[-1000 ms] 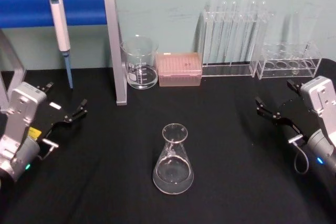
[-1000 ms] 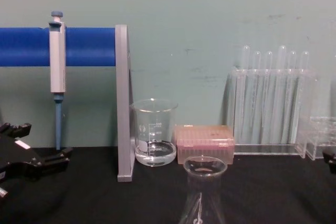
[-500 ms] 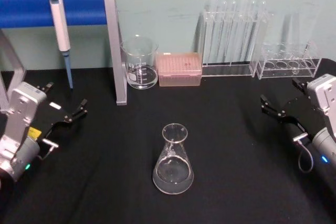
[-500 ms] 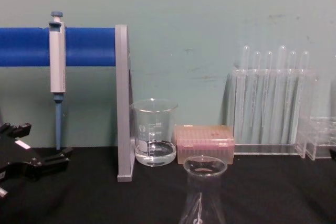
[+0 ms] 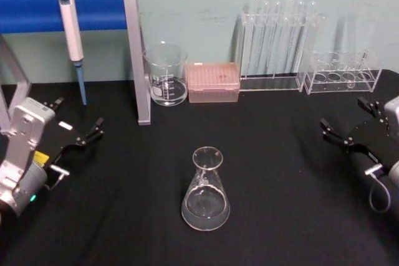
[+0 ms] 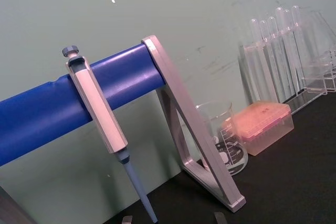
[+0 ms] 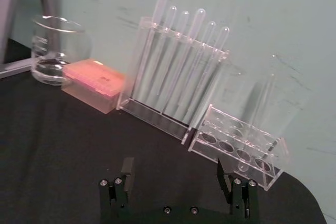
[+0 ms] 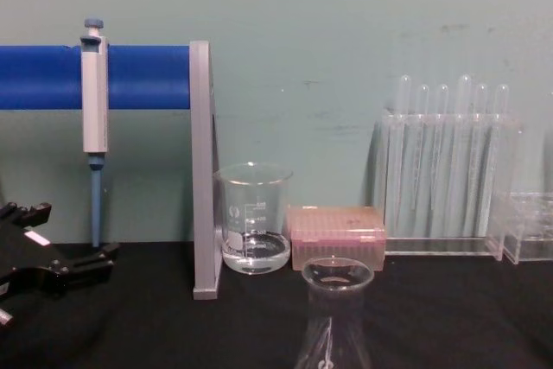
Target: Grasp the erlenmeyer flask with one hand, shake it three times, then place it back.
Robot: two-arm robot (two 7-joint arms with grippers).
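erlenmeyer flask [image 5: 206, 192] stands up in the middle of the tabletop [image 5: 280, 172] | my left gripper [image 5: 78, 116]: open, far left | my right gripper [image 5: 344, 114]: open, far right

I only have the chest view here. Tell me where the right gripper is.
Observer: The head view has the right gripper near the right edge of the black table, well to the right of the flask and not touching it.
Operator: Give me its fingers.
Observer: The right wrist view shows them open, with nothing between the fingers.
Operator: Now describe the flask's base.
Observer: It sits flat on the table with the flask upright, roughly midway between the left gripper and the right one.
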